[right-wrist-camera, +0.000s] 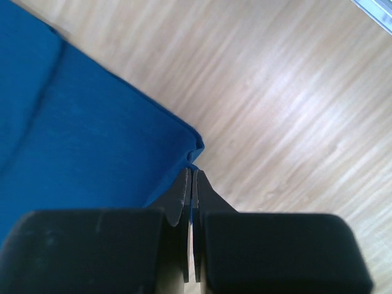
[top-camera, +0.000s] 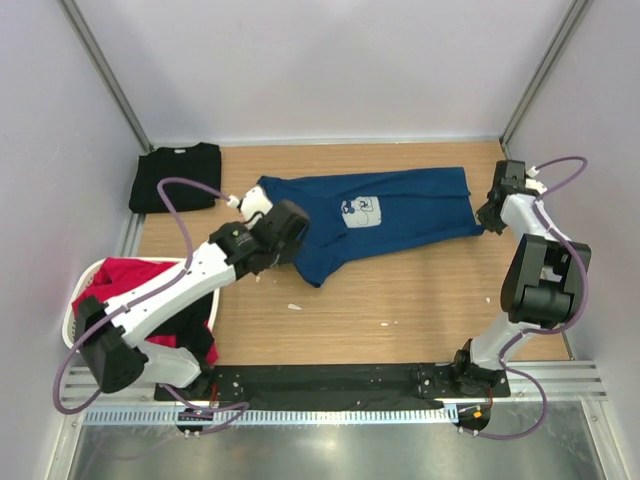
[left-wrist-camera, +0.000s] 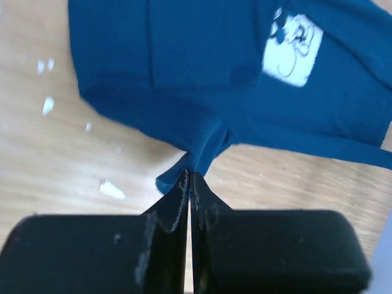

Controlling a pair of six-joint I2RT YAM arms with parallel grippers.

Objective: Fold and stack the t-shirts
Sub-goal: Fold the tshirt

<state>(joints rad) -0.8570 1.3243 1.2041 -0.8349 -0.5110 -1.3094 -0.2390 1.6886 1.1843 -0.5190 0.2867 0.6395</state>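
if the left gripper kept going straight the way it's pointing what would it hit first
The navy t-shirt: the left gripper is shut on its edge, so it would push straight into that bunched cloth; depth beyond is unclear.

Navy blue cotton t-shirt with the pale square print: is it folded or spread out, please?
Partly folded: the t-shirt lies stretched, print up, between the left fingers and right fingers pinching its ends.

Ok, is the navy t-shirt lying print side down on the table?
No, the top view shows the pale square print facing up on the navy t-shirt.
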